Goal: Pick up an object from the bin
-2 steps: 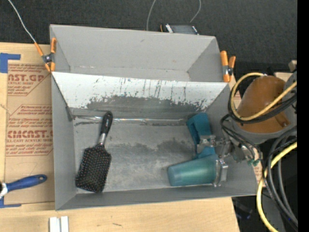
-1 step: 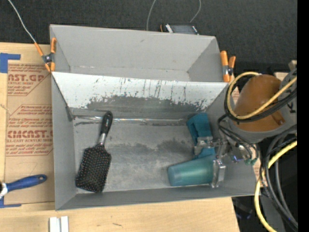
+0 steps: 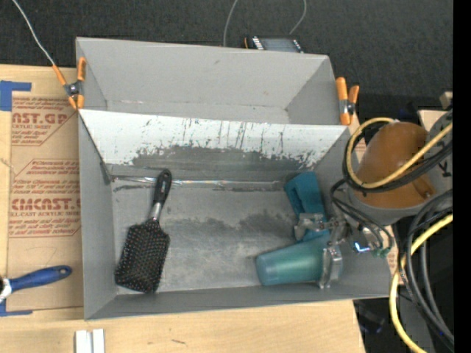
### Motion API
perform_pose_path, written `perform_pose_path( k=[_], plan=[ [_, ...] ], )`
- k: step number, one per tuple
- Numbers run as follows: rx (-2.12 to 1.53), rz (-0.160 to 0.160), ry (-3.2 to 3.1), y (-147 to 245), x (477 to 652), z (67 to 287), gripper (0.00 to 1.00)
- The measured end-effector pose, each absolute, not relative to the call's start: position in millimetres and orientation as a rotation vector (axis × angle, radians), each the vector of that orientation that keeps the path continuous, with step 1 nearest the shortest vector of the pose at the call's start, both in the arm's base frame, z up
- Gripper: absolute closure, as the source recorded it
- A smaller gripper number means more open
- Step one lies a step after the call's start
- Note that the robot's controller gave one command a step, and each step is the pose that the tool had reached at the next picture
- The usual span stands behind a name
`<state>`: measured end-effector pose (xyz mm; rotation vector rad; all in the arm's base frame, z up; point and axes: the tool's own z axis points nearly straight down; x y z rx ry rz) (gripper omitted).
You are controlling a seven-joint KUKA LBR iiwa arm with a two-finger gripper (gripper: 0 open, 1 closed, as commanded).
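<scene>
- The gripper stands low in the bin's near right corner, on an arm entering over the right wall.
- The fingers are apart. One lies against the right end of a teal cup; the other stands just above that end, beside a teal block-shaped item.
- The teal cup lies on its side on the bin floor, its long axis roughly parallel to the near wall (a lying cup offers its round body across the opening, not its rim).
- Judgement: the spread suits straddling the cup's end. Closure on the cup is not visible, so no hold is confirmed.
- The teal block leans at the right wall, near the upper finger; contact on closing is a risk.
- A black hairbrush lies well apart at the left, handle toward the back wall.
</scene>
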<state>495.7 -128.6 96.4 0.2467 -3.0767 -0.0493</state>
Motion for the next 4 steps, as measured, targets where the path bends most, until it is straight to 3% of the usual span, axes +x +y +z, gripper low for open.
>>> perform_pose_path(
  k=[1, 2, 4],
  plan=[
    [0.247, -0.057, -3.063, -95, 507.6, 77, 1.0],
    [0.451, -0.08, -2.999, -80, 518.2, 82, 1.0],
    [0.43, -0.072, -3.007, -63, 513.9, 72, 1.0]
  ],
)
